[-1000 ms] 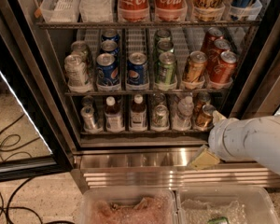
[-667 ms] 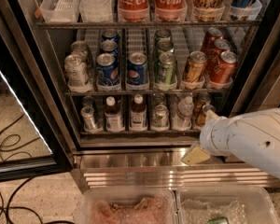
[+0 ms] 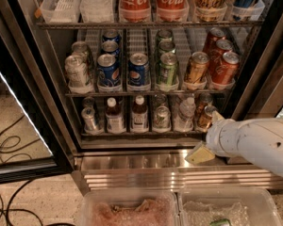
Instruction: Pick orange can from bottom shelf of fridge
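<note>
step: reach, pre-grasp | gripper (image 3: pixel 208 134) low right at fridge (image 3: pixel 132 164), fingers apart, empty | orange can (image 3: pixel 206 118) right end of bottom shelf (image 3: pixel 132 133), just beside gripper | next: needed to straddle can, then close

Speckled beige stone floor (image 3: pixel 33 197) lies left of the two clear plastic tubs (image 3: pixel 127 193), crossed by looping thin black cables (image 3: pixel 4 141). A bright white light strip (image 3: pixel 23 112) slants up-left of the tubs. The gripper (image 3: pixel 206 134) hangs by the fridge's bottom shelf, fingers spread.

Coca-Cola script on two red top-rack cans (image 3: pixel 135 1); pincer (image 3: pixel 209 135) hangs low before fridge (image 3: pixel 146 166).
</note>
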